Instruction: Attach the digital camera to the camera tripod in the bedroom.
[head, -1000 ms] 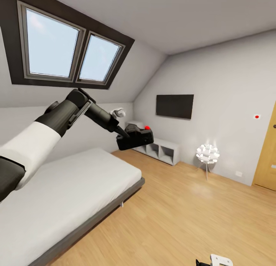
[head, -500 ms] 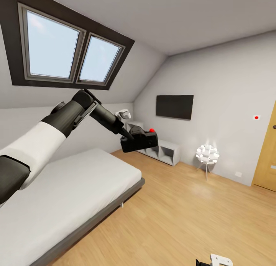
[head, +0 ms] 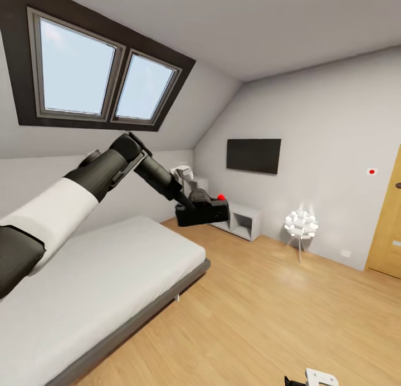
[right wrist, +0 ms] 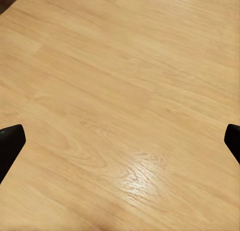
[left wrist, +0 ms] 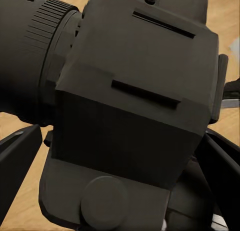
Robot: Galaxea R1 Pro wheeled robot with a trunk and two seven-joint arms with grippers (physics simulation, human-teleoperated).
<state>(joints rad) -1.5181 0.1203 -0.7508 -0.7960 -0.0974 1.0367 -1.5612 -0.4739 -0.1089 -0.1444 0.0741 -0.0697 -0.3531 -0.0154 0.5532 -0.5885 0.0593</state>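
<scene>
While left gripper (head: 192, 208) clamps digital camera (head: 203, 206) aloft beyond bed's (head: 100, 280) far corner, carry step; right gripper (right wrist: 120, 141) spread, empty. Next: find tripod.

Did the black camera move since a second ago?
Yes. The digital camera in the left hand has gone rightward and a little lower, closer to the white shelf unit under the TV.

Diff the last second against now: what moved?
The left arm reached further out from the robot, carrying the camera rightward and slightly lower in the head view. The left end effector stayed shut on the camera throughout. Bed, lamp, TV and the view itself are unchanged.
</scene>
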